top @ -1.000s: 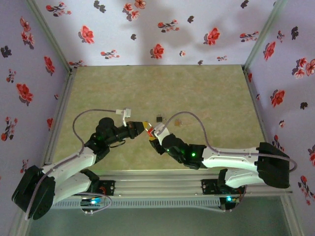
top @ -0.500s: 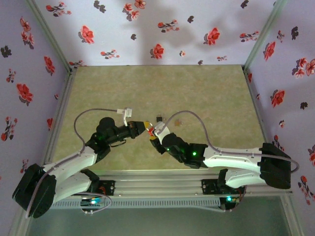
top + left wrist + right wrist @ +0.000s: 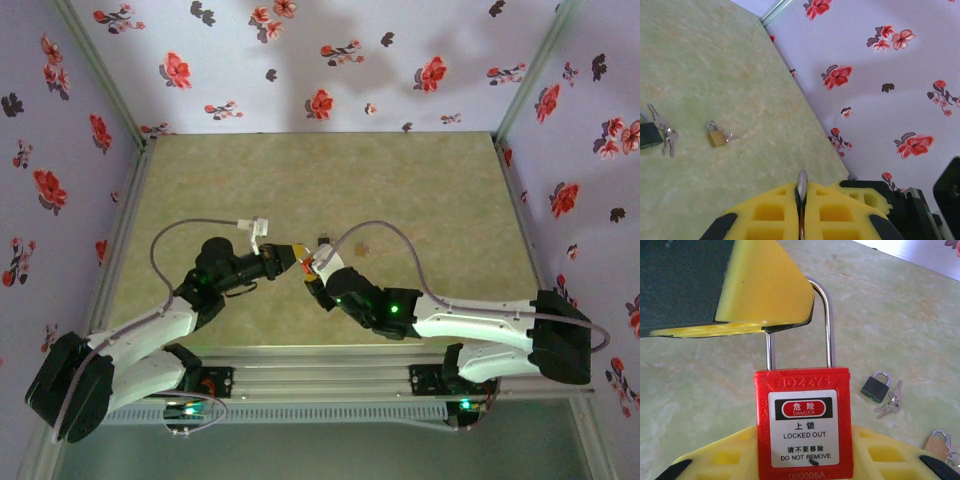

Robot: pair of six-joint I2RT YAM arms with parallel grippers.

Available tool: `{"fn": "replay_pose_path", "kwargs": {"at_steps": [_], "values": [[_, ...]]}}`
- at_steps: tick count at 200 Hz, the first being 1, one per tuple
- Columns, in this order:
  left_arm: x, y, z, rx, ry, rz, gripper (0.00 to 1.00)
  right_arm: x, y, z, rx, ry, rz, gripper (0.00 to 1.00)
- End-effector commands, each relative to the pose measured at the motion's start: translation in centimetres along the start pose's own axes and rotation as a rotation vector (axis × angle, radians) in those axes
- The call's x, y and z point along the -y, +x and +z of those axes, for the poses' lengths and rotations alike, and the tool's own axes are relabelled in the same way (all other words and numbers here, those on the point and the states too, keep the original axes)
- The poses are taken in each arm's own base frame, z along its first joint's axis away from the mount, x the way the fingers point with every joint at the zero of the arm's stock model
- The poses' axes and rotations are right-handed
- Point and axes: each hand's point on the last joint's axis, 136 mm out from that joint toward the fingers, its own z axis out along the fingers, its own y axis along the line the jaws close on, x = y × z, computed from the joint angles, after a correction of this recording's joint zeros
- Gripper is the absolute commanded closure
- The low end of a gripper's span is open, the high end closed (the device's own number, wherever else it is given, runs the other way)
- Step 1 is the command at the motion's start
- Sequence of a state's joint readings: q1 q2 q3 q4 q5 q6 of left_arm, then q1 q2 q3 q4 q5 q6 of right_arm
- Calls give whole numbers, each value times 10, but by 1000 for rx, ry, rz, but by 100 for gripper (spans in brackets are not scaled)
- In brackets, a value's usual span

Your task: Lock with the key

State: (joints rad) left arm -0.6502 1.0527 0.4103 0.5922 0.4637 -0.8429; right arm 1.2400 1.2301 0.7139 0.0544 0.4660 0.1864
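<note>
Between yellow jaws sits a boxy red padlock [image 3: 805, 427]

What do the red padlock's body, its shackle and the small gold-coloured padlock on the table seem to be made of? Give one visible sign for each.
Red padlock body: probably plastic, uniform smooth red with moulded lettering. Shackle: metal, likely steel, with a bright silver polished sheen. Small padlock: looks like brass, judging by its yellow-gold metallic colour; too small to be sure.

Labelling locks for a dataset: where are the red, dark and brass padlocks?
red padlock [image 3: 804, 427], right wrist view, its white label.
dark padlock [image 3: 874, 390], right wrist view, its body.
brass padlock [image 3: 716, 138], left wrist view, its body.
</note>
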Motion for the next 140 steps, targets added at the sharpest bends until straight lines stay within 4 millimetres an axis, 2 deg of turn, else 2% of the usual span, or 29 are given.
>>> {"fn": "replay_pose_path", "kwargs": {"at_steps": [1,140], "values": [[10,18,6,-84,44,42,100,-9,-71,-17,199,-46,114,100],[18,24,9,-112,69,63,100,-5,-104,-18,263,3,139,100]]}}
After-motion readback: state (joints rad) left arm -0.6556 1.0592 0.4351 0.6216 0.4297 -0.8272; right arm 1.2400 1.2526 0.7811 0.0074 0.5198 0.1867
